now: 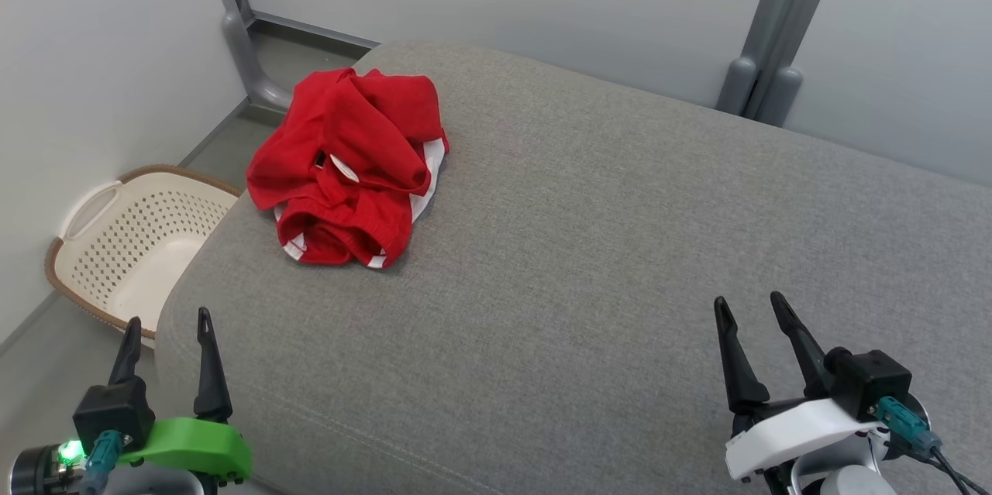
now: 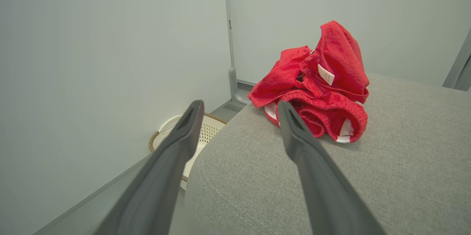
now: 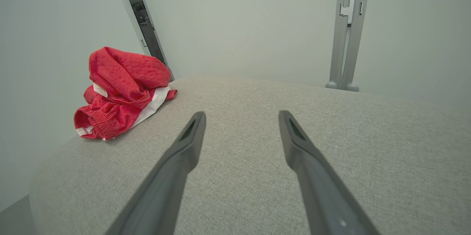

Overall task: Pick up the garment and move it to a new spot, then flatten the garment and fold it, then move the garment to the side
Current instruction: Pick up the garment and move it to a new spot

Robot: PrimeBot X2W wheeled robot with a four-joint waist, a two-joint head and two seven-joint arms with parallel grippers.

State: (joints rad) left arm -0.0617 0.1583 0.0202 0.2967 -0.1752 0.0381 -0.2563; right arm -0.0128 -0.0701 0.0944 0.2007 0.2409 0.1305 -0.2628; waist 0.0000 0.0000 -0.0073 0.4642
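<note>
red garment crumpled, grey cushion, pincers apart

The head camera is looking steeply down on the grey cushion from well back of the red shorts. Both wrist cameras are sitting low over the cushion, facing those same shorts, the left one nearer.

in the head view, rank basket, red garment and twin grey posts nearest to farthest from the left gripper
1. basket, on the floor beside the left gripper
2. red garment, far left of the cushion
3. twin grey posts, back right
</note>
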